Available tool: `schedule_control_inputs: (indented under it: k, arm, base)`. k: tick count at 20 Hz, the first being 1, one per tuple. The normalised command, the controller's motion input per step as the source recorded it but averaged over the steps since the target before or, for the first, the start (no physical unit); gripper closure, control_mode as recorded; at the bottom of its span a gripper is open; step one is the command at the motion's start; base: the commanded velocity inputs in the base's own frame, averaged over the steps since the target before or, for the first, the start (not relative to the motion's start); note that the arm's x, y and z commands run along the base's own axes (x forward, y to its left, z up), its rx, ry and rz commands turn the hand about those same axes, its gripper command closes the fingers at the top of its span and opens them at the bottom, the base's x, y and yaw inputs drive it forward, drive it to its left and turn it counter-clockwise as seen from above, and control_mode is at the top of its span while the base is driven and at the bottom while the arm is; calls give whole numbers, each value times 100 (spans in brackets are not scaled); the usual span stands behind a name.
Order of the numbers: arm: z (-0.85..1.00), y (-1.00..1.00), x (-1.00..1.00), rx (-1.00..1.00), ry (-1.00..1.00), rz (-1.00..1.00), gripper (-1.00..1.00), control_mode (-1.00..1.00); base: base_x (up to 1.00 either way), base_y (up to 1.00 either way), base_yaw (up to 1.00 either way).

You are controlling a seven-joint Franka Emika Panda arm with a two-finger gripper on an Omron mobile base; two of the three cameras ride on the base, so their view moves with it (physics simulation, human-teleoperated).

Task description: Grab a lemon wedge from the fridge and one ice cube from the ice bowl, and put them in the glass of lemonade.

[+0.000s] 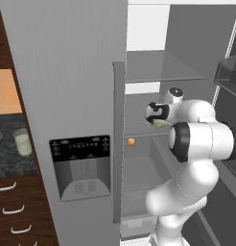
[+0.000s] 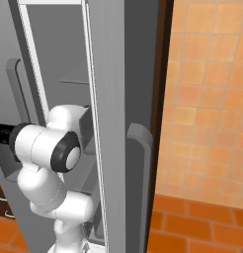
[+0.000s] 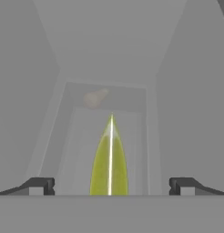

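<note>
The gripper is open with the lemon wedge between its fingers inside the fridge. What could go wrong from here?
1. The lemon wedge shows a thin edge to the open gripper; closing may squeeze it out.
2. The fingers stand far from it, so an off-centre close could push it sideways.
3. The open fridge door is near the arm when it pulls back.

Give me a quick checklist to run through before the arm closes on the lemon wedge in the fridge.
1. Fridge door swung open, shelves reachable: ok.
2. Gripper open, fingers spread wide: ok.
3. Lemon wedge centred between the two tips in the hand view: ok.
4. Fingers far enough forward to bracket the wedge: cannot tell; its lower end is cut off at the bottom of the hand view.
5. Small orange fruit out of the closing path: ok, it sits below the glass shelf.
6. Glass of lemonade upright on the counter left of the fridge, ready to receive: ok.
</note>
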Motion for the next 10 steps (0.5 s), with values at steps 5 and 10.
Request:
schedule_control_inputs:
  k: [5,10]
  arm:
    - [-30,0,1,0,0,4,-100,-100]
    - [-25,0,6,0,3,2,-100,-100]
  base:
    - [0,0,0]
    - [0,0,0]
